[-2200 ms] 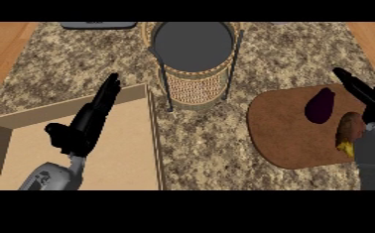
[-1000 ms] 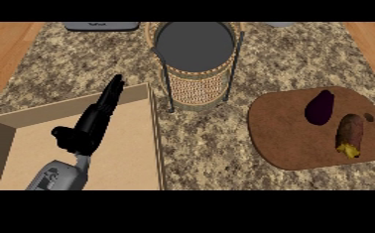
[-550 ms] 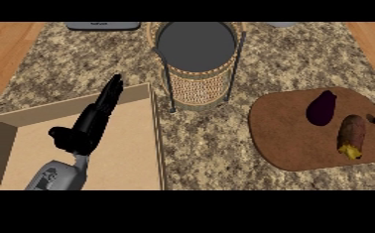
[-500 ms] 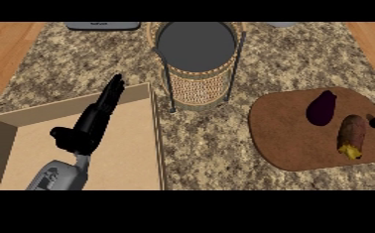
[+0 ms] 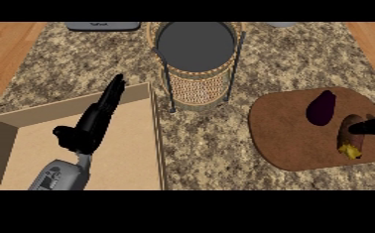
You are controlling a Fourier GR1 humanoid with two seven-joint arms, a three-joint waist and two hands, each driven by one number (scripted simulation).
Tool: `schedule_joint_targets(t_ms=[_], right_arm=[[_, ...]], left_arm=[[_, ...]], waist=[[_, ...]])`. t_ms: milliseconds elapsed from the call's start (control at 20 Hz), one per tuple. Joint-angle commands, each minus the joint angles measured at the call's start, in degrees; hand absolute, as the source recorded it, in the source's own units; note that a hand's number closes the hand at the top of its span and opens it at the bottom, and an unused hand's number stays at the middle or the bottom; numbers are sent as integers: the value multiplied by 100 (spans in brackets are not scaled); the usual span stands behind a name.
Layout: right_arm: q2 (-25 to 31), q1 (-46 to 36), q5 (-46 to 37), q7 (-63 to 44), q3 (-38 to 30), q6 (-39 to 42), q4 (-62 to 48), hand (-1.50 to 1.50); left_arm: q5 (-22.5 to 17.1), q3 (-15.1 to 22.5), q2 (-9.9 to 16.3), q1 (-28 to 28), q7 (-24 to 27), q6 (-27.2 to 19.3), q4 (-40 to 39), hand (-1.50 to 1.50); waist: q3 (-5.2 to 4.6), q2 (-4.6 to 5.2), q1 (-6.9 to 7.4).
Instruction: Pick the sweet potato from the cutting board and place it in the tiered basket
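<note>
Head view: right hand fingertip over sweet potato (grip unclear), cutting board.

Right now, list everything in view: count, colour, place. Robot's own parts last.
Tiered basket: one, wicker with a dark grey round top, centre rear.
Cutting board: one, brown, right.
Eggplant: one, dark purple, on the board.
Sweet potato: one, orange-brown, near the board's right edge.
Box: one, tan, open, lower left.
Grey item: one, top edge, left of the basket; only partly in view.
Counter: speckled brown stone.
Left hand: black, fingers straight, over the box.
Right hand: black tip at the right edge, over the sweet potato.
</note>
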State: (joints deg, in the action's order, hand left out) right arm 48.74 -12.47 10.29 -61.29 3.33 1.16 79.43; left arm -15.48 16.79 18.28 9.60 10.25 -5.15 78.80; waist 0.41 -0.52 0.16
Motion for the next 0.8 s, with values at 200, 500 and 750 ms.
schedule_joint_targets(t_ms=[200,500,750], right_arm=[[-526,-71,-385,-541,122,-229,-357,-150],[-836,391,-589,-224,18,-350,-219,-150],[-1204,374,-779,176,-50,-486,-562,-150]], left_arm=[[107,37,-160,56,-723,-84,57,0],[260,-157,-300,-84,-33,128,-440,0],[331,-37,-362,-386,-456,24,188,0]], waist=[[-40,52,9],[-44,48,-53],[-40,45,-13]])
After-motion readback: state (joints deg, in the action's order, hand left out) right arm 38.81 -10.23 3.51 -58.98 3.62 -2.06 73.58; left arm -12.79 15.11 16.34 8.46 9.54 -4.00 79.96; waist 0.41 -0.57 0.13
